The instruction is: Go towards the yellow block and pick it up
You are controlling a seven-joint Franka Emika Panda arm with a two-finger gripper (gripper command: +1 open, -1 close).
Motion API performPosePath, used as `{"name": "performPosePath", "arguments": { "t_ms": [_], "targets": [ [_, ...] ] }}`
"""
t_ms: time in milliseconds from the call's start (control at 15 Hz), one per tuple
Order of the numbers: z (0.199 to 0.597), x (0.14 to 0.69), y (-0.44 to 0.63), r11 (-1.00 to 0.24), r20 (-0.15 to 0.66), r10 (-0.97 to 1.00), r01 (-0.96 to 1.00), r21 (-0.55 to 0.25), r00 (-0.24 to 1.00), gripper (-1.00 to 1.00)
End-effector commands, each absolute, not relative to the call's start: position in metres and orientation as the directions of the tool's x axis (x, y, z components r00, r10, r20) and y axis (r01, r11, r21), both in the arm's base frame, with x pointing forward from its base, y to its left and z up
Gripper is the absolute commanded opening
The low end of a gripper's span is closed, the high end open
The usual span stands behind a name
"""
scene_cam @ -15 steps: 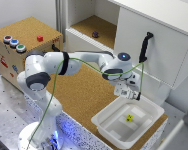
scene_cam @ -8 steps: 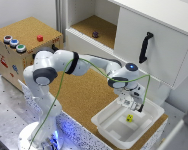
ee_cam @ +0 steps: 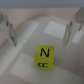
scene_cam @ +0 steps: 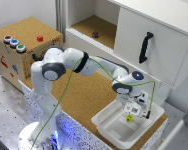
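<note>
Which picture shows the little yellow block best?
The wrist view. There the yellow block looks big and sharp, with dark marks on its faces, lying between the open jaws. In the exterior view it is only a tiny yellow dot inside the white tub.

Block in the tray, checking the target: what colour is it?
Bright yellow with dark markings; the block shows best in the wrist view.

White cabinet [scene_cam: 144,40], cork surface [scene_cam: 86,95], wooden box [scene_cam: 24,52].

Exterior view: high, oblique, wide. Wrist view: close, looking down. Both share yellow block [scene_cam: 129,118] [ee_cam: 44,56].
</note>
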State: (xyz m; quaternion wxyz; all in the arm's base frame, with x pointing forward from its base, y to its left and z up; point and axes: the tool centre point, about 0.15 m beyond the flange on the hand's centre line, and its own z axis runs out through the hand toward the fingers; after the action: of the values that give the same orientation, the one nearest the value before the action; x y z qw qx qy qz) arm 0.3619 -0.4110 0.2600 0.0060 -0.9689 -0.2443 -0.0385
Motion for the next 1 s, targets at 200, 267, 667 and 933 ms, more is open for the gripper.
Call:
{"name": "performPosePath", "arguments": {
  "t_ms": [200, 267, 667, 933],
  "targets": [
    [0.226, 0.363, -0.414, -0.796, 0.069, 0.604, 0.604, 0.015, 0.794, 1.00],
    [0.224, 0.363, -0.417, -0.803, 0.062, 0.596, 0.595, 0.024, 0.801, 1.00],
    [0.212, 0.371, -0.417, -0.789, 0.022, 0.613, 0.610, 0.072, 0.790, 1.00],
    [0.206, 0.367, -0.421, -0.806, 0.007, 0.588, 0.586, 0.079, 0.809, -1.00]
  ]
}}
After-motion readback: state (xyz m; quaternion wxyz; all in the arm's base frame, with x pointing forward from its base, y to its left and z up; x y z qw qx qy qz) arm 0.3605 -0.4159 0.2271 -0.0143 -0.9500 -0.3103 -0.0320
